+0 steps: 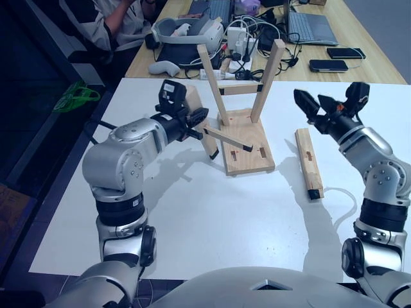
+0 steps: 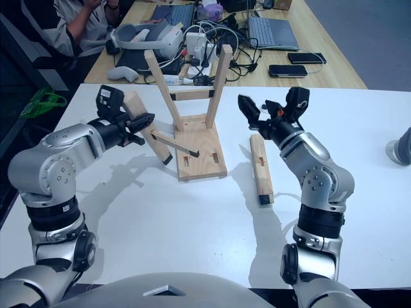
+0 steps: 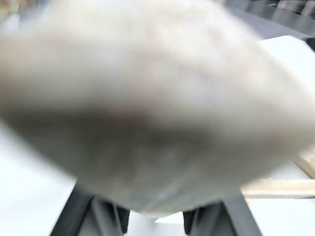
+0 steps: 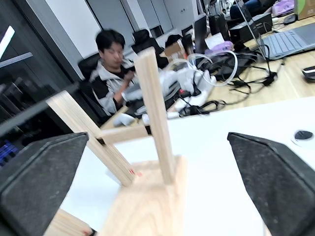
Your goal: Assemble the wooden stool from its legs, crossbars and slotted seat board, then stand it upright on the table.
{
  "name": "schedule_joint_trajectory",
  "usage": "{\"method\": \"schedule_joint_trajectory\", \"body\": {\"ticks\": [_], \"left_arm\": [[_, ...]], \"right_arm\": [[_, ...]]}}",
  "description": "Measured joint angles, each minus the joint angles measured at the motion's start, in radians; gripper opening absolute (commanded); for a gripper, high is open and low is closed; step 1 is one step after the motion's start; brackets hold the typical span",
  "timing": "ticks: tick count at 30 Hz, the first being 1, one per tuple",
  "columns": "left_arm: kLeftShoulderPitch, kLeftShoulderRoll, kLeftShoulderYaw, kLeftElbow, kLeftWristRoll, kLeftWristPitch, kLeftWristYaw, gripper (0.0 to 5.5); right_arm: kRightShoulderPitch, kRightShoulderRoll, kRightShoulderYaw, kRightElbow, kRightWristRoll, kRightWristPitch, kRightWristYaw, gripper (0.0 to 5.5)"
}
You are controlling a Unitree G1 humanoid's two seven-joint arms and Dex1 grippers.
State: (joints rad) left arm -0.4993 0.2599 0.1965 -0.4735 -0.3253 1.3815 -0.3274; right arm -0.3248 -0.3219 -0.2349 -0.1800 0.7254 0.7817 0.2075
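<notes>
My left gripper [image 1: 196, 125]: fingers pinched on the held leg [image 1: 192, 97], centre-left of frame, tilted, lower end down by the table [image 1: 192, 218]. In my left wrist view that wood is a close blur.

My right gripper [image 1: 329, 95]: fingers spread wide, nothing between them, in the air at upper right, apart from all parts.

Count:
- **Legs, 4:** 1 held. 2 upright legs [image 1: 213, 77] stand on the board [image 1: 247, 162] and lean away from each other toward the top. 1 loose leg [image 1: 309, 160] lies flat on the table right of the board, below my right gripper.
- **Crossbars, 2:** the high crossbar [image 1: 239, 89] joins the two upright legs. The low crossbar [image 1: 228, 139] sticks out from the held leg, its free end in the air above the board. I can't tell if it is seated.
- **Board, 1:** flat on the table, frame centre.

Writing: small red marks [image 1: 226, 119] on the board by a leg base, too small to read.

Desk [image 1: 359, 32] along the top edge: headset [image 1: 186, 29], laptop [image 1: 308, 25], 2 phones [image 1: 345, 52], cables.
</notes>
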Motion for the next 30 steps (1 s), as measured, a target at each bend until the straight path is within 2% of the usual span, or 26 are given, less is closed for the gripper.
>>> {"method": "schedule_joint_trajectory", "body": {"ticks": [1,3,8,11,16,21,30], "left_arm": [[-0.025,-0.038,0.063,-0.024,0.003,0.101,0.037,1.02],[-0.053,-0.062,0.102,-0.026,0.009,0.163,0.066,1.02],[-0.125,-0.069,0.15,-0.004,0.032,0.197,0.12,1.02],[-0.147,-0.069,0.16,0.017,0.039,0.198,0.13,1.02],[-0.169,-0.071,0.168,0.027,0.044,0.197,0.154,1.02],[-0.169,-0.105,0.167,0.025,0.051,0.197,0.18,1.02],[-0.193,-0.1,0.166,0.055,0.051,0.175,0.187,1.02]], "right_arm": [[0.045,-0.031,0.054,0.0,-0.058,-0.004,0.019,5.4],[0.086,-0.082,0.125,-0.001,-0.124,0.005,0.047,5.4],[0.168,-0.28,0.346,0.016,-0.367,-0.018,0.157,5.4],[0.17,-0.327,0.4,0.044,-0.474,-0.076,0.192,5.4],[0.158,-0.318,0.43,0.079,-0.548,-0.139,0.237,5.4],[0.103,-0.223,0.45,0.119,-0.569,-0.163,0.241,5.4],[0.044,-0.084,0.49,0.15,-0.559,-0.146,0.3,5.4]]}}
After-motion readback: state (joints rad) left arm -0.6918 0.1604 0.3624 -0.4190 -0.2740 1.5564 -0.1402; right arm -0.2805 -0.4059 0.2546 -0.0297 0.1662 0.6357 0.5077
